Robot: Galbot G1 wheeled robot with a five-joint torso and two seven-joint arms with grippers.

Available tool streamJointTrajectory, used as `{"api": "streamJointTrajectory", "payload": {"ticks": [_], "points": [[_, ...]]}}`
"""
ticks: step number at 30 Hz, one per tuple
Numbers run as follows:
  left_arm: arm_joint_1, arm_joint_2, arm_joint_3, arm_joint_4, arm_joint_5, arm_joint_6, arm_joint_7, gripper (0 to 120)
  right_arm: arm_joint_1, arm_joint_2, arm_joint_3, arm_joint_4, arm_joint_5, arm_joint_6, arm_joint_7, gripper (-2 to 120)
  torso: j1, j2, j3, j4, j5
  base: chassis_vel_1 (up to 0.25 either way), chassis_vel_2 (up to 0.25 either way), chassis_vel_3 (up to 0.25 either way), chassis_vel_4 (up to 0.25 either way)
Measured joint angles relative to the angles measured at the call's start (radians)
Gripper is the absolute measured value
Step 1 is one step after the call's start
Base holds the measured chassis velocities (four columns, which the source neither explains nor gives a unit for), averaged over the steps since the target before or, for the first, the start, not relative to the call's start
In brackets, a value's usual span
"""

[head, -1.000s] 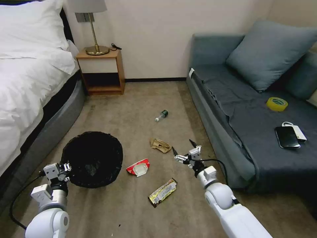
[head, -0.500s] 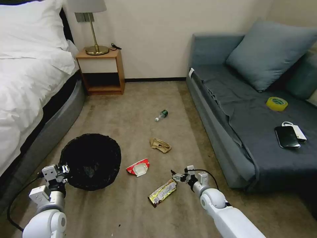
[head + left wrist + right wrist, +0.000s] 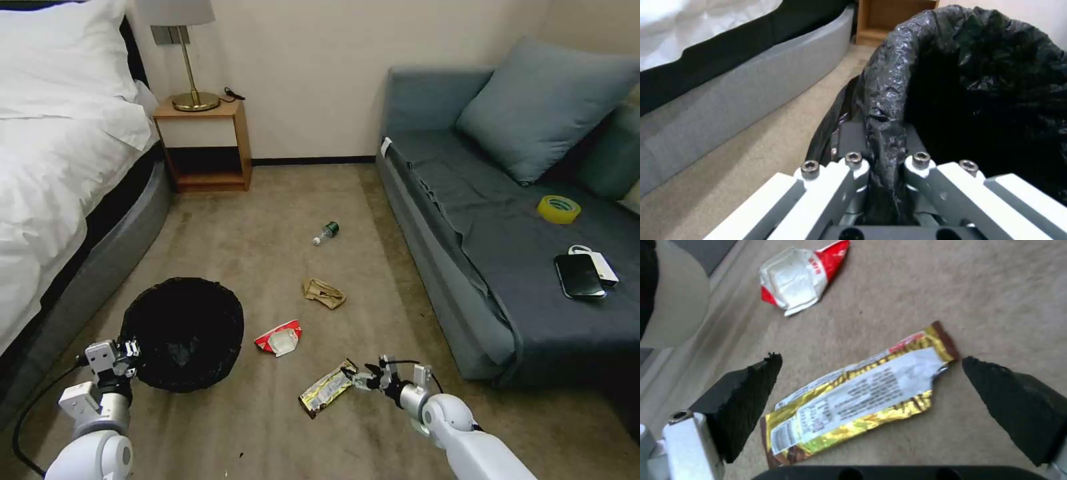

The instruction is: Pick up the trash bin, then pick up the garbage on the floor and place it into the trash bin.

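Black-lined trash bin (image 3: 183, 333) rim pinched by left gripper (image 3: 130, 349), right gripper (image 3: 871, 386) spread over yellow wrapper (image 3: 858, 395)

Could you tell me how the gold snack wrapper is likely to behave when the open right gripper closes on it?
The wrapper lies flat and creased, so it is probably light and floppy, likely crumpling between the right gripper's fingers. Its glossy foil may be slippery. Lying flush on the carpet, its edge could be hard to catch.

Glossy crinkled plastic liner on trash bin (image 3: 181, 333); shiny foil wrapper (image 3: 858, 395); matt carpet (image 3: 267, 220)
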Motion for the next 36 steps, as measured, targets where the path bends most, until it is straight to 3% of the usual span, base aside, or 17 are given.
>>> {"api": "streamJointTrajectory", "payload": {"ticks": [13,36], "points": [[0.002,-0.007,0.002,0.020,0.015,-0.013,0.015,4,0.069,0.089,0.007,-0.175,-0.146,0.110,-0.115,100,0.000,0.000,0.000,0.0002,0.0001,0.000,0.000,0.000,0.000],[-0.005,-0.009,0.004,0.048,0.029,-0.029,0.023,4,0.146,0.117,0.116,-0.386,-0.223,0.223,-0.190,100,0.000,0.000,0.000,0.0000,0.0000,0.000,0.000,0.000,0.000]]}}
